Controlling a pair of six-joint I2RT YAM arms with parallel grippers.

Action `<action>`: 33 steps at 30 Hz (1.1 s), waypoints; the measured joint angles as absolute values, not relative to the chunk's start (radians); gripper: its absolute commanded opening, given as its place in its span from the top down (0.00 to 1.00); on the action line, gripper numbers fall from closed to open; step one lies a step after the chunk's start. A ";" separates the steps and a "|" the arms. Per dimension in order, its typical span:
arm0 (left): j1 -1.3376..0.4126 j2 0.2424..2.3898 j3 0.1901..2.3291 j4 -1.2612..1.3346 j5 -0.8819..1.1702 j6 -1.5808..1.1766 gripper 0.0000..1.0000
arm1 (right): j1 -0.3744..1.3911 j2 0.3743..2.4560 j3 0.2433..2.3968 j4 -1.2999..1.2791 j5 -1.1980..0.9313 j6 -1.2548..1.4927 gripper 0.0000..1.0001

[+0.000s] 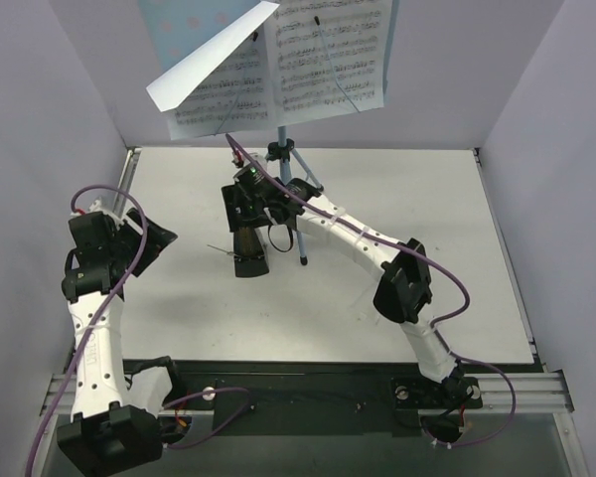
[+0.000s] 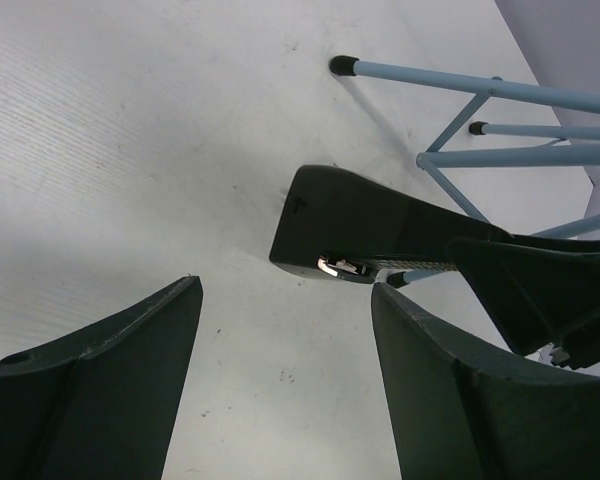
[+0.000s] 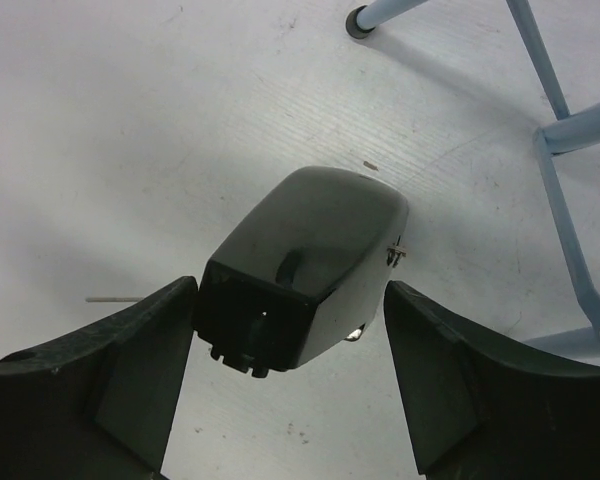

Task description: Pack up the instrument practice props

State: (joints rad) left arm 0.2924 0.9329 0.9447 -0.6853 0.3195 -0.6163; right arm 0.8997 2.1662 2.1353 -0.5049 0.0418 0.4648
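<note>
Beside the stand [image 2: 460, 80] legs on the table [image 3: 130, 120], the glossy, rigid metronome [image 3: 310, 240] stands between the right gripper's [image 3: 290, 300] parted jaws (pinching or not, I cannot tell), likely slippery, so squeeze its flat sides.

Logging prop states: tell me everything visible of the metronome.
The metronome is a small, glossy black tapered case, plastic-looking, with a shiny metal bit near its wide base. It is standing upright by the music stand legs, narrow top between the fingers of the right gripper; whether they touch it is unclear.
</note>
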 measured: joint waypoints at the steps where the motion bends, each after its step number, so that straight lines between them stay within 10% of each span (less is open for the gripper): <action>1: 0.288 0.933 0.945 -0.685 0.319 -0.617 0.21 | 0.904 2.172 2.137 -0.506 0.049 0.466 0.36; 8: 0.220 0.941 0.945 -0.686 0.319 -0.604 0.21 | 0.919 2.192 2.140 -0.505 0.076 0.459 0.59; 23: 0.075 0.972 0.985 -0.677 0.422 -0.287 0.16 | 0.923 2.014 1.880 -0.426 -0.246 -0.010 0.72; 31: 0.057 0.966 0.999 -0.668 0.581 -0.123 0.16 | 0.923 1.953 1.853 -0.598 -0.414 -0.316 0.65; 33: 0.054 0.960 0.999 -0.668 0.633 -0.071 0.15 | 0.922 1.948 1.853 -0.632 -0.437 -0.356 0.44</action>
